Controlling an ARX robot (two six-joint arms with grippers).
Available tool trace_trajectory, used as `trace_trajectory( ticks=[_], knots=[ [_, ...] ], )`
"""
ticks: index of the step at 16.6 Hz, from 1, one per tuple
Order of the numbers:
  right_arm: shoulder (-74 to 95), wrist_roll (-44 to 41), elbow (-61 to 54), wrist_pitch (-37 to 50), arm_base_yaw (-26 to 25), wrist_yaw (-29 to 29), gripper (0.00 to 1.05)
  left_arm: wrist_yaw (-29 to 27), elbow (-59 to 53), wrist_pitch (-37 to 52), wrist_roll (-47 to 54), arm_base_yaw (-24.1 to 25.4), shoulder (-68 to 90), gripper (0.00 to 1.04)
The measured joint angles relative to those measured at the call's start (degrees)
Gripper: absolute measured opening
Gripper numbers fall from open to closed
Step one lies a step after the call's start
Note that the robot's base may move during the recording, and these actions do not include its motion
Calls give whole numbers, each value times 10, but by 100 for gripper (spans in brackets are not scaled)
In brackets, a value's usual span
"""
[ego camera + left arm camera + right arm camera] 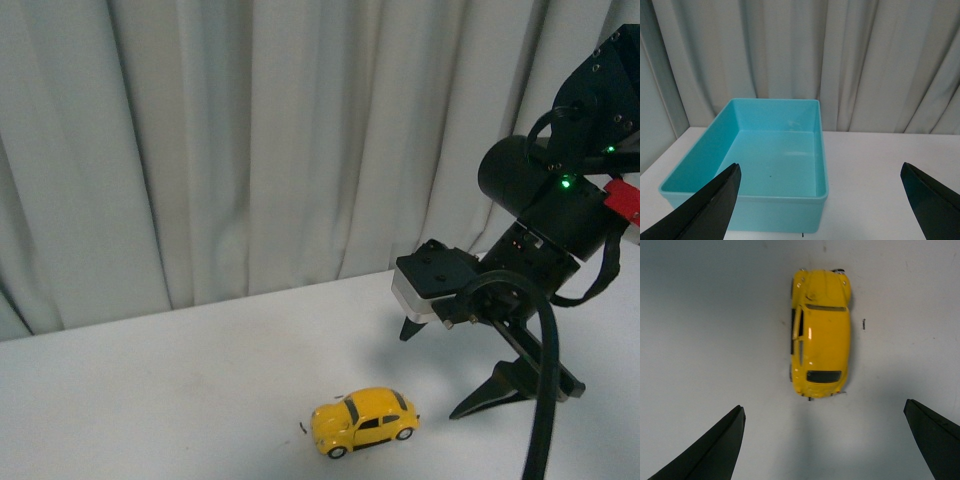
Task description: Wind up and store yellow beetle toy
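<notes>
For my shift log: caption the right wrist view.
Open right gripper poised short of the yellow beetle toy on the white table.

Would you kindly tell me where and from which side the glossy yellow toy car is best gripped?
Probably across its door sides at mid-body, from above: the glossy yellow toy car stands on its wheels, its flanks flatter than the rounded roof, and the open right gripper points down at it.
</notes>
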Motion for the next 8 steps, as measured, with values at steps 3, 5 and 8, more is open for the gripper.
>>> trace_trajectory(
  ticks=[3,5,8],
  knots=[
    [54,-15,47,21,8,19,98,0,0,0,0,0,0,98],
    [84,-18,79,16,17,29,98,0,0,0,0,0,0,98],
    [108,-19,92,29,47,36,98,0,0,0,0,0,0,98]
  ],
)
